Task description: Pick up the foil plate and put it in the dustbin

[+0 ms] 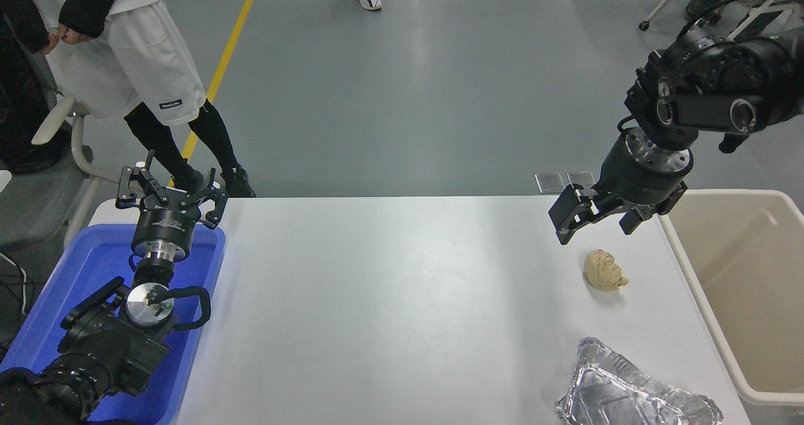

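The foil plate (634, 392) lies at the near right corner of the white table (389, 287), crumpled along its rim and partly cut off by the bottom edge of the view. Nothing is touching it. It sits close to the table's right edge, just beside the dustbin (691, 268) — the big cream tub standing against that side, open at the top. That looks handy: once lifted, the plate would need only a short carry sideways over the rolled rim.

A little farther up the table rests a tan paper ball (604, 270), between the plate and the right gripper (593, 219). That gripper hangs above the far right part of the table, near the ball and well apart from the plate, its fingers spread wide with nothing between them. From where it is, I'd judge the pick hasn't started; the arm would have to come back toward the near edge and pass over the ball to reach the foil, and the thin, wrinkled rim is probably the easiest part to pinch.

Over on the other side, the left gripper (169, 189) is parked above the blue tub (201, 324) at the table's left end — fingers splayed open, empty. A person (125, 54) stands beyond the far left corner, clear of the table.
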